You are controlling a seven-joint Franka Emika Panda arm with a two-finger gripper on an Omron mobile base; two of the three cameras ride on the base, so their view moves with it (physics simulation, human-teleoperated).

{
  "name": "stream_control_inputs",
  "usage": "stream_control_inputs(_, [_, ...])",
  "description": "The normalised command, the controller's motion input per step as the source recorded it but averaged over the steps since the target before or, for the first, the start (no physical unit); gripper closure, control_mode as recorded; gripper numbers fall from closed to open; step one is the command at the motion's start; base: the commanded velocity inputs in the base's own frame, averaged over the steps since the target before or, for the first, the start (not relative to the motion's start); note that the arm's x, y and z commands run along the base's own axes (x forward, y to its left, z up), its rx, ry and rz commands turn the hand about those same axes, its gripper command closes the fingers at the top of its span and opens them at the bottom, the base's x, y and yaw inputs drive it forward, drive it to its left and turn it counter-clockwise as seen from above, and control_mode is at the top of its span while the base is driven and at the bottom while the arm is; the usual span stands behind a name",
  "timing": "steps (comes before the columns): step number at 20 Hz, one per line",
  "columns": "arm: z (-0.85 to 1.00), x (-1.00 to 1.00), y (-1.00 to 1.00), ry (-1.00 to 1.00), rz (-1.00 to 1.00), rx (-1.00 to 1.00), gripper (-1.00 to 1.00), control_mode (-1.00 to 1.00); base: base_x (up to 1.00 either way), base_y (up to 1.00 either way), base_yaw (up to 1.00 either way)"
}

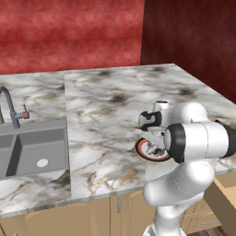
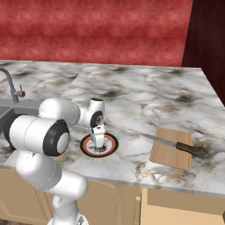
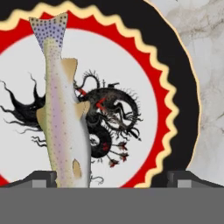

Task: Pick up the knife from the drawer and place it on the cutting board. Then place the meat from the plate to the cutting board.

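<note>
Gripper (image 2: 97,141): jaws spread wide, holding nothing, poised low over the plate (image 2: 112,143), with the fingertips (image 3: 41,178) standing either side of the meat (image 3: 65,113). Meat: a pale, speckled fish-shaped piece lying on the plate's white centre, on the marble counter (image 2: 145,101) near the front edge. Knife (image 2: 173,144): lying across the cutting board (image 2: 169,154), blade tip overhanging the board's left edge, to the right of the plate and well apart from it.
</note>
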Motion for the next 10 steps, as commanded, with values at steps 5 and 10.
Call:
stream_control_inputs(5, [-0.11, 0.16, 0.0, 0.02, -0.02, 0.0, -1.0, -1.0, 0.0, 0.0, 0.0])
stream_control_inputs(10, [-0.12, 0.15, 0.0, 0.02, -0.02, 0.0, -1.0, -1.0, 0.0, 0.0, 0.0])
